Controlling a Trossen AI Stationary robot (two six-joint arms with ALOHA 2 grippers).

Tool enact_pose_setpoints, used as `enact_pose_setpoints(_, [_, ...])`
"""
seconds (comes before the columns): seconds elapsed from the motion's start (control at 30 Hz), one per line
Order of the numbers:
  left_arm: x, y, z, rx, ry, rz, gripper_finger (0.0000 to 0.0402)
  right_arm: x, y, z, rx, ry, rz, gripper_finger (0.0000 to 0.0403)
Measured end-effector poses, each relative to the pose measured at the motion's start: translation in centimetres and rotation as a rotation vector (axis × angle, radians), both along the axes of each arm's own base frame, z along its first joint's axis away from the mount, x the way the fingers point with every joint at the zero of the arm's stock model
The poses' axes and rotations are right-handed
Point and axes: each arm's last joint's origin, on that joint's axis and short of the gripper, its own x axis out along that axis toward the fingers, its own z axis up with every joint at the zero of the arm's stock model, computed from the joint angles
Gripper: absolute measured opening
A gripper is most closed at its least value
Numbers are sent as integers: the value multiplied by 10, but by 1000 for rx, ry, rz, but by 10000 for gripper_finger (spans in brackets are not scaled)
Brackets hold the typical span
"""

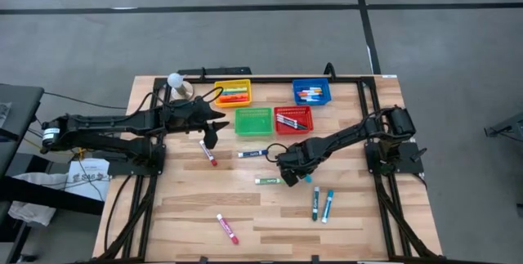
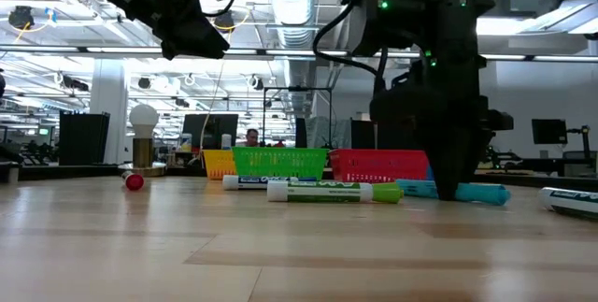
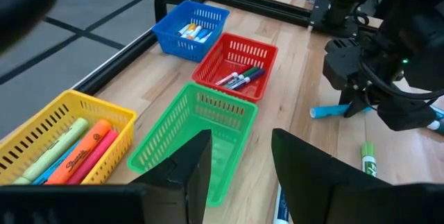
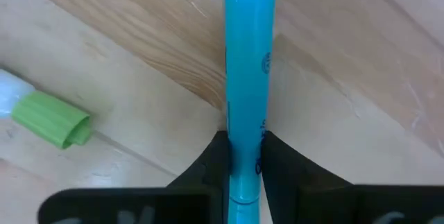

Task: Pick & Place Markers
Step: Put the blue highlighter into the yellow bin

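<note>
right hand (image 4: 243,156) pinching blue marker (image 4: 248,64), green-capped marker (image 4: 52,116) beside, wooden table (image 4: 347,57)

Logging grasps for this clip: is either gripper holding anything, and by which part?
Right gripper pinches the light blue marker near its middle, on the table; left gripper holds nothing.

Light-blue marker (image 4: 249,78), green-capped marker (image 4: 55,116), pale wooden table (image 4: 139,37).

Black brand lettering on orange marker (image 3: 89,153) in yellow basket (image 3: 41,123), reads "Sharpie"
</note>
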Motion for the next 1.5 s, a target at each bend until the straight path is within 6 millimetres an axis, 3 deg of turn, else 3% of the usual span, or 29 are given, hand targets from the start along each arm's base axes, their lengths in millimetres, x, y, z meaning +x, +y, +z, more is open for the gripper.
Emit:
enact_pose_setpoints(0.13, [0, 0, 0, -5, -3, 2, 150, 4, 1, 4, 1, -14, 49, 44])
enact_pose_setpoints(0.3, [1, 0, 1, -20, -15, -2, 150, 15, -4, 32, 0, -127, 137, 44])
enact_pose_setpoints(0.47, [2, -2, 4, -68, -60, -60, 150, 24, -20, 82, -56, -352, 224, 44])
enact_pose_setpoints(0.67, [6, -5, 12, -152, -166, -165, 150, 30, -43, 145, -179, -787, 316, 47])
enact_pose_setpoints(0.83, [9, -7, 25, -206, -306, -225, 150, 32, -60, 172, -250, -996, 388, 48])
enact_pose_setpoints(1.07, [11, -12, 43, -234, -490, -269, 175, 41, -71, 178, -272, -1123, 450, 49])
enact_pose_setpoints(1.5, [29, -10, 40, -260, -581, -260, 214, 45, -75, 184, -274, -1206, 449, 50])
